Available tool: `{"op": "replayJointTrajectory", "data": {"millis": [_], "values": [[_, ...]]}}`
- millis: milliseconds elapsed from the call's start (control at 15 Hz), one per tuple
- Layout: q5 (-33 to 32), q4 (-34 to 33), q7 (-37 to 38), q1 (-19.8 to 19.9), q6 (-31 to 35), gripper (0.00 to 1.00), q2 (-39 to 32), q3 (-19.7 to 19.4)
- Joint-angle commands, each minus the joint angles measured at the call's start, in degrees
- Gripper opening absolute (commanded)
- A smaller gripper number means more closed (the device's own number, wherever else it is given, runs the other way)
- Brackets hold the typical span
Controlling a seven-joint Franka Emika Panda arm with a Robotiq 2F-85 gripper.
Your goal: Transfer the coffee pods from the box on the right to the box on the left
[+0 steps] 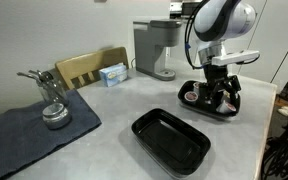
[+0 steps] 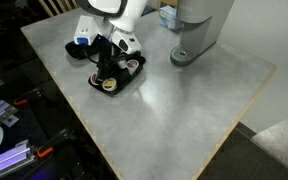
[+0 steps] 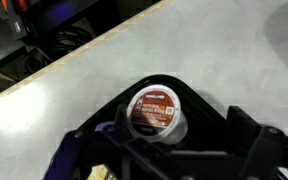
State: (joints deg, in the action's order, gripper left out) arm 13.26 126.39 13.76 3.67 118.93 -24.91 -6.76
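The jaws stand wide open, holding nothing, just above the far right black tray (image 1: 210,113) where the coffee pods (image 2: 110,85) lie. In the wrist view, one brown-red pod (image 3: 156,110) lies just ahead of them. A second black tray (image 1: 171,140) sits nearer, to the left, on the counter (image 1: 124,100).

Even indoor light, soft shadows, wrist view perhaps slightly blurred

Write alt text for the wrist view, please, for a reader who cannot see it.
A coffee pod with a brown-red foil top sits in a black tray, seen from above. The open claw shows one dark finger at each side of it; the grey table lies beyond.
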Motion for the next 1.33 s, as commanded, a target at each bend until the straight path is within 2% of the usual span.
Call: {"op": "replayJointTrajectory", "data": {"millis": [0, 667, 733, 800, 867, 1000, 1267], "values": [[0.9, 0.3, -1.7, 1.4, 1.3, 1.00, -0.2, 0.4], [1.0, -0.7, -1.4, 1.6, 1.5, 1.00, 0.0, 0.4], [1.1, -0.8, -1.4, 1.7, 1.6, 0.80, 0.0, 0.3], [1.1, -0.9, -1.5, 1.8, 1.5, 0.81, 0.0, 0.3], [1.2, -1.1, -1.5, 1.9, 1.5, 0.76, -0.1, 0.3], [1.4, -1.3, -1.6, 2.2, 1.5, 0.74, -0.2, 0.3], [1.5, -1.3, -1.6, 2.5, 1.5, 0.86, 0.0, 0.3]]}}
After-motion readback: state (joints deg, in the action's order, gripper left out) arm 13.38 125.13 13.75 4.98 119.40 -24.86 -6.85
